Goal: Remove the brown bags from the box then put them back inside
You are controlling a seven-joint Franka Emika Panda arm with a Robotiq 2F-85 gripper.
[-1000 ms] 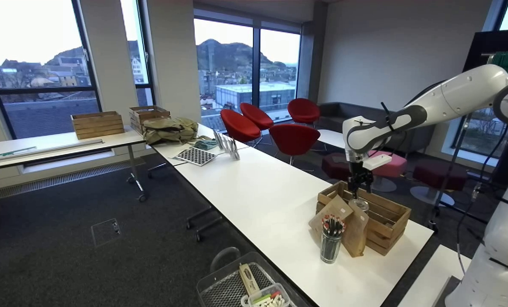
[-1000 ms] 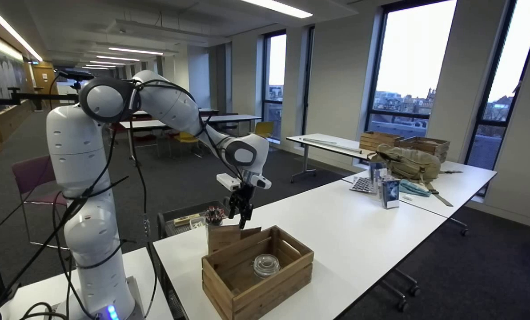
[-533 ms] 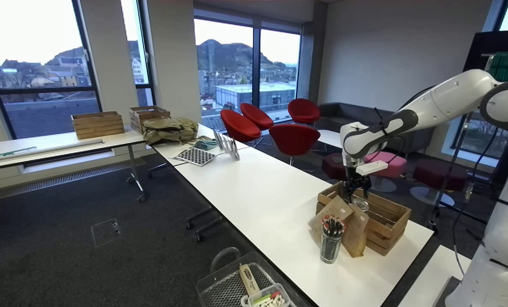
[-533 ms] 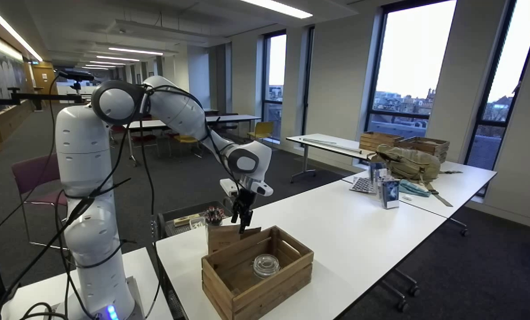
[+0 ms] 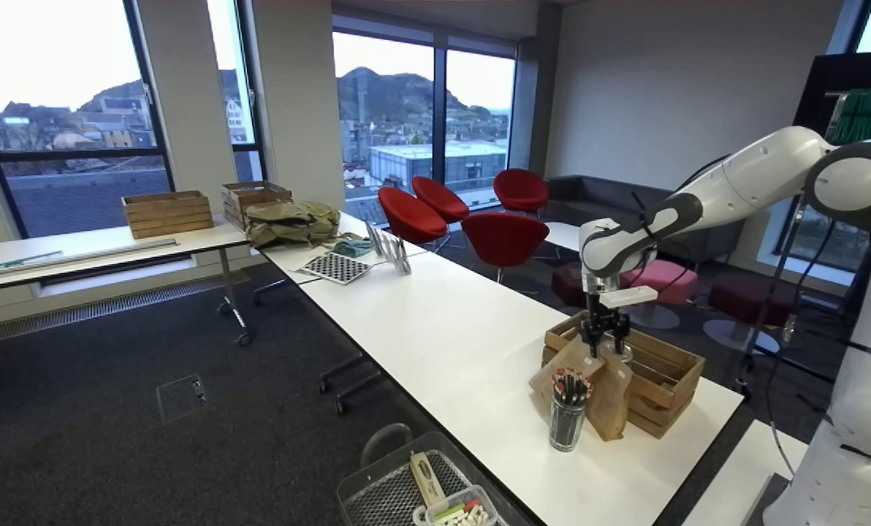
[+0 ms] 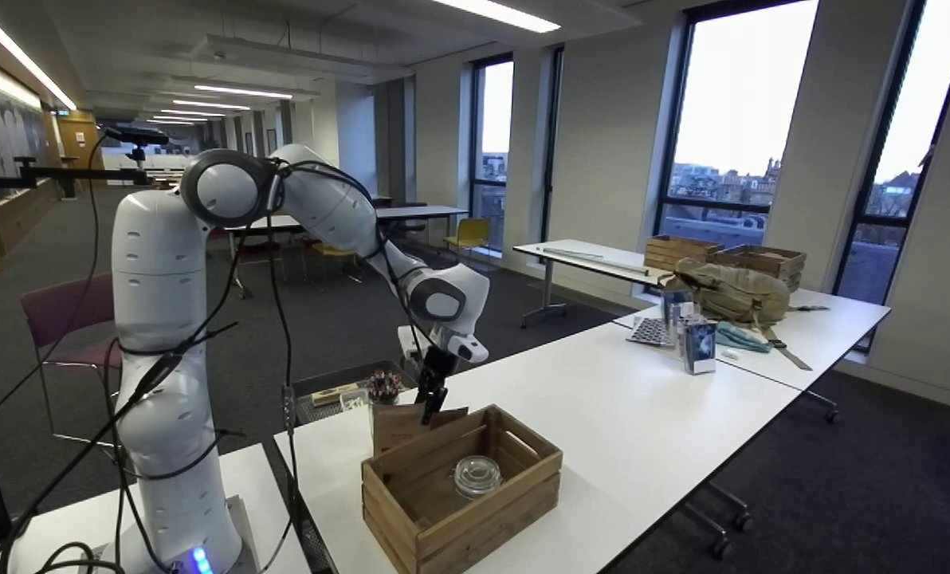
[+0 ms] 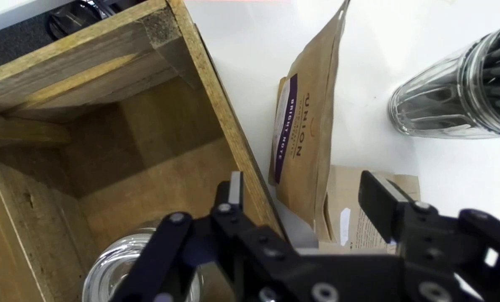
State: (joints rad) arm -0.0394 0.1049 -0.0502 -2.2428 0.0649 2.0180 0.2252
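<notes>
Two brown paper bags stand outside the wooden box [image 5: 669, 398], against its long side. One bag [image 5: 611, 405] stands upright; its printed front [image 7: 306, 130] faces the box in the wrist view. The other bag [image 5: 563, 365] leans beside it; its text and white label [image 7: 344, 226] show in the wrist view. A bag [image 6: 399, 426] also shows behind the box [image 6: 483, 522] in an exterior view. My gripper [image 7: 304, 188] is open and empty above the bag tops, one finger over the box edge, the other over the leaning bag. It shows in both exterior views [image 5: 605, 351] [image 6: 431, 410].
A round glass jar [image 6: 477, 477] sits inside the box. A glass of pencils [image 5: 567, 424] stands close to the bags. A black mesh cart [image 5: 384, 489] is beside the table edge. Photo stands [image 6: 698, 347] and a backpack [image 6: 730, 295] are farther along the table.
My gripper has come down and moved from above the box toward the bag tops, tilting a little. It has begun to close. The bags and box have not moved.
</notes>
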